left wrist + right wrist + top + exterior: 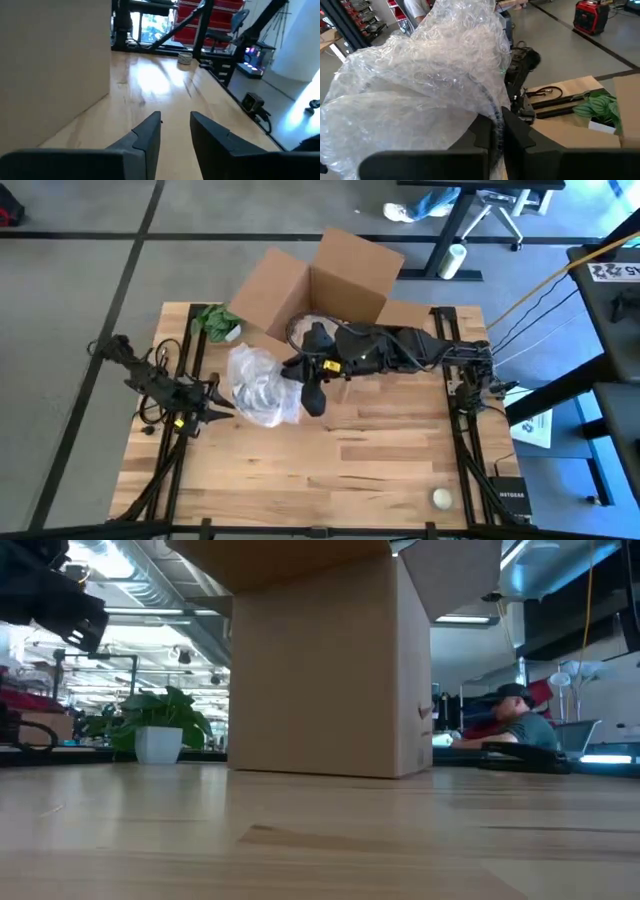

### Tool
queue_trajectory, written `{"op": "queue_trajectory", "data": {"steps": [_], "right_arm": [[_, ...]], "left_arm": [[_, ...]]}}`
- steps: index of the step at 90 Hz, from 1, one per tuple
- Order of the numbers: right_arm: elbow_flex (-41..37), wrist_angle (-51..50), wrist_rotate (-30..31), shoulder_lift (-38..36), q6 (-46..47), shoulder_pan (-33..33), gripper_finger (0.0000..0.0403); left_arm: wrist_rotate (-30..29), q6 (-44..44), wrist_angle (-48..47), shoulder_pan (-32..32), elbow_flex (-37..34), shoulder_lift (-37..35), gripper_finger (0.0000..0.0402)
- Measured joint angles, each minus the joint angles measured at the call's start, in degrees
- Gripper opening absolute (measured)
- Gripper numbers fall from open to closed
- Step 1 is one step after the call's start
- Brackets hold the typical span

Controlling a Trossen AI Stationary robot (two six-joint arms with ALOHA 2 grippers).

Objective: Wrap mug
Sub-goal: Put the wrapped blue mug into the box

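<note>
right gripper | pinching bubble wrap | beside box

Crumpled clear bubble wrap, bunched on table, beside box

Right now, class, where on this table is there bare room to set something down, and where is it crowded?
Free: the wide strip of table between the bubble wrap and the small roll. Crowded: the far side, with box, plant, wrap and right gripper shut on it. Left gripper waits at the left edge.
</note>
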Motion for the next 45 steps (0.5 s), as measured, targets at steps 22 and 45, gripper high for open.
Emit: {"op": "queue_trajectory", "data": {"steps": [22, 45], "right_arm": [[0.0, -1.71, 0.19, 0.02, 0.56, -4.69, 0.0001], [-0.04, -11.38, 4.33, -0.59, 4.44, -11.71, 0.0001]], "left_arm": [[12.86, 2.33, -0.1, 16.15, 0.01, 0.0, 0.0088], [25.33, 3.94, -0.81, 33.79, 0.0, 0.0, 0.0088]]}}
